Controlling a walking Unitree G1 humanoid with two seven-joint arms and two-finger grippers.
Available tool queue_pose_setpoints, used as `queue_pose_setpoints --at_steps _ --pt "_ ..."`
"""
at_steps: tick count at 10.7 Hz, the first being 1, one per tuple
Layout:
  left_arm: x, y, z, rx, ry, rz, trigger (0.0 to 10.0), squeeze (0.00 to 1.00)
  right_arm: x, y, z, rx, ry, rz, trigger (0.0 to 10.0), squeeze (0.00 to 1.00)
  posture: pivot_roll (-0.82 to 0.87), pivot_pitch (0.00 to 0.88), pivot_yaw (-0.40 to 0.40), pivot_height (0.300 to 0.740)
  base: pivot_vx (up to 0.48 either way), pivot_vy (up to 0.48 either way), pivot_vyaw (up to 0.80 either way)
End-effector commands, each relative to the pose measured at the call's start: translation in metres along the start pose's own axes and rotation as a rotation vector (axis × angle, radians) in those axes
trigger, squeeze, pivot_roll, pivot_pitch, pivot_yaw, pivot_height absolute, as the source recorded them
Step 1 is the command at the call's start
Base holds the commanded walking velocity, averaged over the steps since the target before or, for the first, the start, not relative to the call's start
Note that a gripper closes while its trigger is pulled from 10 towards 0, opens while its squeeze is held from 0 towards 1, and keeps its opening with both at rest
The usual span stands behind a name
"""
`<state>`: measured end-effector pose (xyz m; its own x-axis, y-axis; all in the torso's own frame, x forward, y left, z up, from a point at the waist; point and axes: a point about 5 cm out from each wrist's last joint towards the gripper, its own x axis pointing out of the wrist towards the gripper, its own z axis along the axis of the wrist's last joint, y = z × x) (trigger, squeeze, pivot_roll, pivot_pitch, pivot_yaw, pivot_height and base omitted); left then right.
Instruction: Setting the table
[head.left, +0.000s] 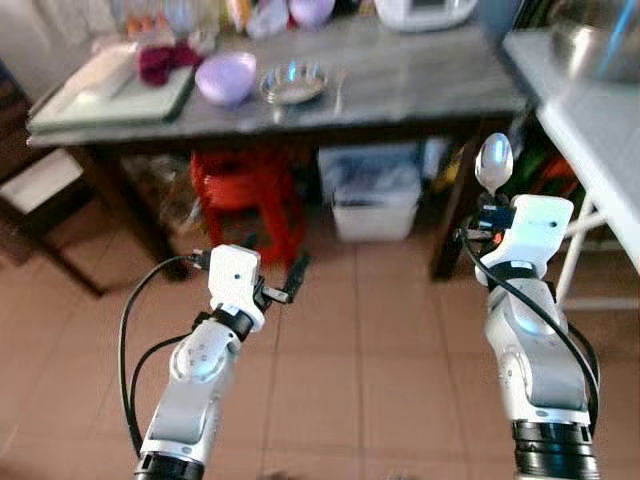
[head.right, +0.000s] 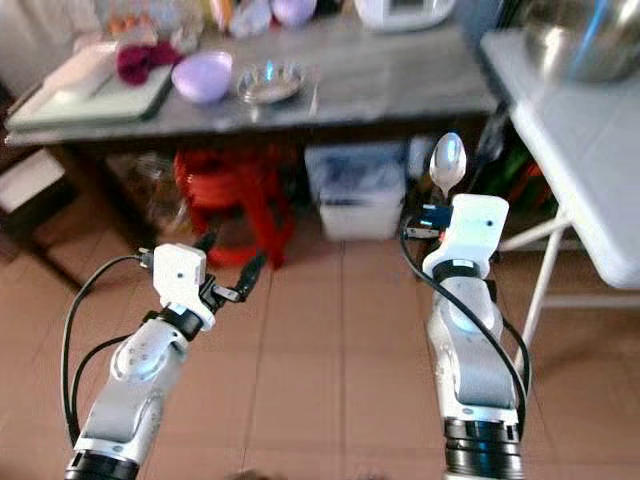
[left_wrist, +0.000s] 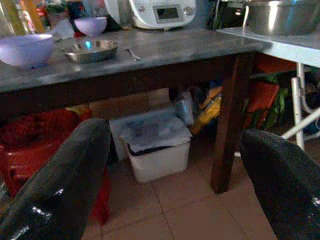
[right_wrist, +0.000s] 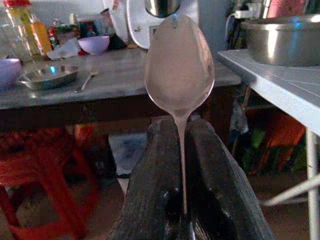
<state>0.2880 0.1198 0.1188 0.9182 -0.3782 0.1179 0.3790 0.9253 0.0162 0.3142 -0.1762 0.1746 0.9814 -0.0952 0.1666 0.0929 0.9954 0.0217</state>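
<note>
So this looks like the carry stage of setting the table — the right pincer (head.left: 492, 205) is clamped on the handle of a spoon (head.left: 493, 162), bowl end pointing straight up, and the robot is standing back from the grey tabletop (head.left: 400, 80) with tiled floor (head.left: 340, 350) in between. The left pincer (head.left: 285, 283) is empty, fingers (left_wrist: 60, 185) spread wide, held at about tabletop height.

On the tabletop there's a lilac bowl (head.left: 226, 77) and just beside it a steel dish (head.left: 293, 82), with what I think is a fork (right_wrist: 86, 80) lying just past the dish. A white appliance (head.left: 425, 12) sits at the back.

My guess for the next move: close the gap to the tabletop, then lift the spoon over the front edge and lay it down near the dish. There's a good bare stretch of tabletop to the right of the dish, so plenty of room to land it.

Things to watch — the white side table (head.left: 590, 130) sticks in close on the right, near the right arm, and the dark table leg (head.left: 455, 215) is right ahead of that pincer. Under the tabletop are a red stool (head.left: 245, 200) and a white bin (head.left: 375, 200), so feet shouldn't go too far in.
</note>
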Motion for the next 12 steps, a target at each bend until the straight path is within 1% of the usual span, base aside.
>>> queue_pose_setpoints --at_steps 1,4,6,12 --pt "-0.0040 0.0083 -0.0008 0.008 0.012 0.025 10.0 0.00 0.0006 0.0110 0.0038 0.019 -0.017 0.032 10.0 0.00 -0.09 0.137 0.100 0.740 0.390 0.000 0.00" --pt "-0.0036 0.0071 -0.0010 0.007 0.014 0.020 10.0 0.00 0.0003 0.0106 0.0042 -0.006 -0.021 0.032 10.0 0.00 -0.09 0.140 0.101 0.740 0.387 0.000 0.00" --pt "-0.0031 0.0063 -0.0010 0.007 0.014 0.017 10.0 0.00 -0.0002 0.0110 0.0038 -0.003 -0.019 0.030 10.0 0.00 -0.09 0.140 0.102 0.740 0.390 0.000 0.44" --pt "-0.0030 0.0051 -0.0008 0.006 0.016 0.014 10.0 0.00 -0.0009 0.0104 0.0031 -0.006 -0.018 0.027 10.0 0.00 -0.09 0.142 0.102 0.740 0.389 0.000 0.00"
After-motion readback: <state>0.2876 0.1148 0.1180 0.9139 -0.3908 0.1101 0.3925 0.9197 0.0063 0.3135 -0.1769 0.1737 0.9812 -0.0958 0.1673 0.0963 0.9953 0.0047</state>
